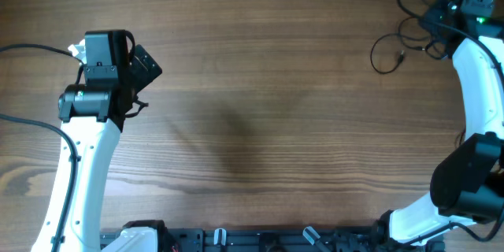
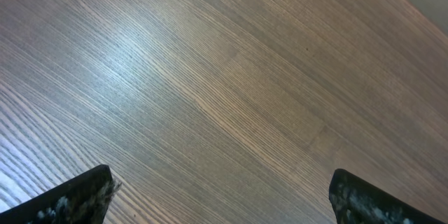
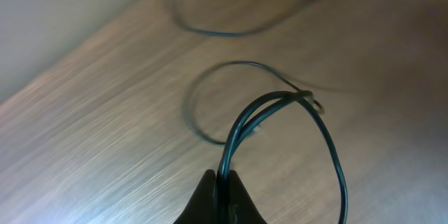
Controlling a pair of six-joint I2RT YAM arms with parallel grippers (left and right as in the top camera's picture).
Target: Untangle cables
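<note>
Near the surface's (image 1: 252, 87) far right corner the right tool (image 3: 222, 182) pinches a black cable (image 3: 229, 140); the left tool (image 2: 220, 196) gapes open.

No text, label, brand, number or sign was legible in any view. None could be read on the wooden surface (image 1: 252, 87), on the cables (image 3: 227, 150), or on the housings of the left arm (image 1: 85, 165) and right arm (image 1: 480, 79).
</note>
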